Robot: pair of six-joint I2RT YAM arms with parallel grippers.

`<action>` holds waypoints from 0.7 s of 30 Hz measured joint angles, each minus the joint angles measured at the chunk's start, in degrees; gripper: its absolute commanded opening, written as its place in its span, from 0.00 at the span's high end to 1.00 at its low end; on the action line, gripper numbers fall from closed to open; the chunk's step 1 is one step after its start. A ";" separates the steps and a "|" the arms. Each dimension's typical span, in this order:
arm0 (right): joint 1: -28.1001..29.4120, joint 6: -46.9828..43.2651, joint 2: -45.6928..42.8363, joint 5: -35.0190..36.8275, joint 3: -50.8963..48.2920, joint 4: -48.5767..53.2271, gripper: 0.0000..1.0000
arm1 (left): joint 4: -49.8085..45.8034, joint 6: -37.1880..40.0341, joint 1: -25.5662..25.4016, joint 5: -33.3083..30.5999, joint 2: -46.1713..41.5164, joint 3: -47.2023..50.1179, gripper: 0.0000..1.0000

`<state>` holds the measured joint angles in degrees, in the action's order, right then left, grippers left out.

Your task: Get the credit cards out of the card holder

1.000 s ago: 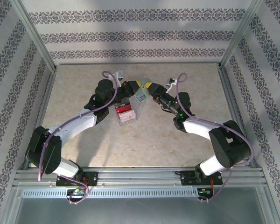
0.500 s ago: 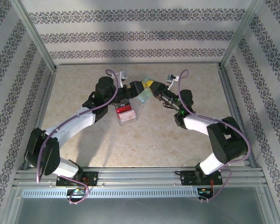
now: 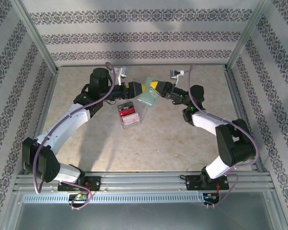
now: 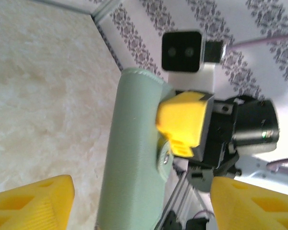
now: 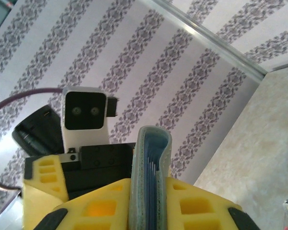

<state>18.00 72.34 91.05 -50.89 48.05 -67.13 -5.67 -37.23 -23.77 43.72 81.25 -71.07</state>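
One card holder (image 3: 148,98) pinched in right gripper (image 3: 154,88), off table. Left gripper (image 3: 137,89) fingers spread, just beside holder. One clear tray (image 3: 130,115) below.

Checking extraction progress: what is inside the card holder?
The card holder, clamped by the right gripper, is folded; only thin bluish layer edges show between its panels. Cards, if any, are covered.

White-and-black arms (image 3: 69,122) carry purple cables (image 4: 264,42) and yellow fingers (image 4: 31,203).
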 measured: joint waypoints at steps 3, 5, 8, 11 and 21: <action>0.00 0.00 0.00 -2.43 0.52 0.04 0.90 | -3.13 2.51 0.00 1.51 0.02 -0.11 0.35; 0.00 -0.02 -0.02 -3.48 0.59 0.15 0.90 | -4.11 3.37 0.00 2.60 0.13 -0.13 0.42; 0.00 -0.11 -0.02 -4.35 0.59 1.03 0.90 | -4.13 3.65 0.00 4.39 0.96 -0.22 0.49; 0.00 -0.22 -0.02 -4.98 0.59 1.40 0.90 | -2.95 2.34 0.00 6.58 2.34 -0.20 0.55; 0.11 -0.26 -0.09 -6.19 1.92 2.19 0.86 | 1.66 -1.57 0.17 9.27 3.30 0.22 0.85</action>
<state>18.11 72.07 90.96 -57.08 49.98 -64.95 -4.01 -38.81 -23.59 52.99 84.55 -70.85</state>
